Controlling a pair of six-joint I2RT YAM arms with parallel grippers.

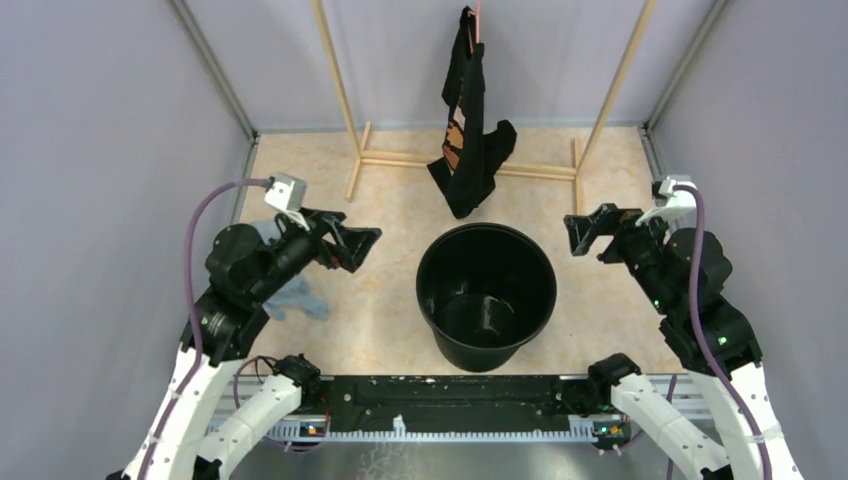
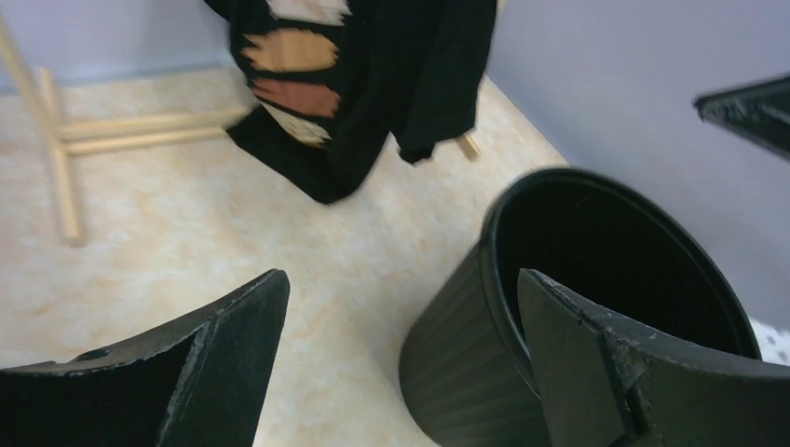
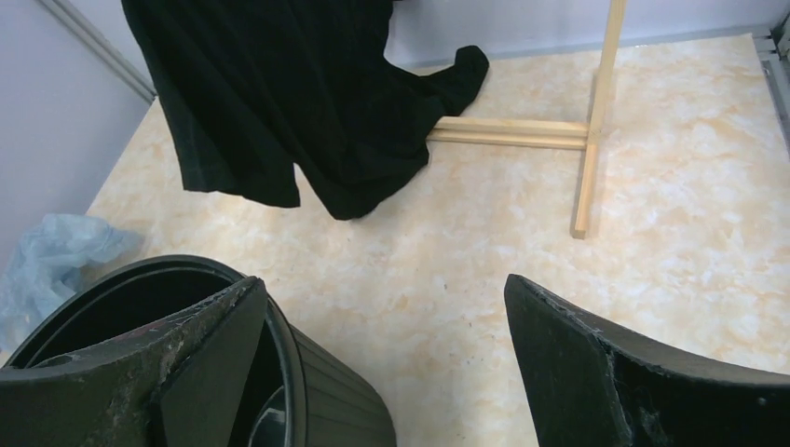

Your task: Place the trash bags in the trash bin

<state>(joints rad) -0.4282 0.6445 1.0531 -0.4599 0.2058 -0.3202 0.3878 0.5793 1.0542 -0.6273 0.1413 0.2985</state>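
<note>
I see the trash bag [image 1: 303, 300] crumpled on the bench [image 1: 380, 315], partly under my left arm [image 1: 240, 270], any print on it too small to read. The trash bin [image 1: 421, 282] stands upright just right of it. Left jaws and right jaws gape wide, empty, flanking the bin. Behind hangs a black garment [image 1: 470, 150], its orange print illegible.

Trash bin [image 1: 530, 300] recorded glossy black. Trash bag [image 1: 303, 299] pale translucent blue. Garment [image 1: 468, 150] black, orange-and-cream blocks printed. Tabletop [image 1: 380, 300] marbled cream-beige.

Bright, even light, soft shadows (left wrist blurry).
</note>
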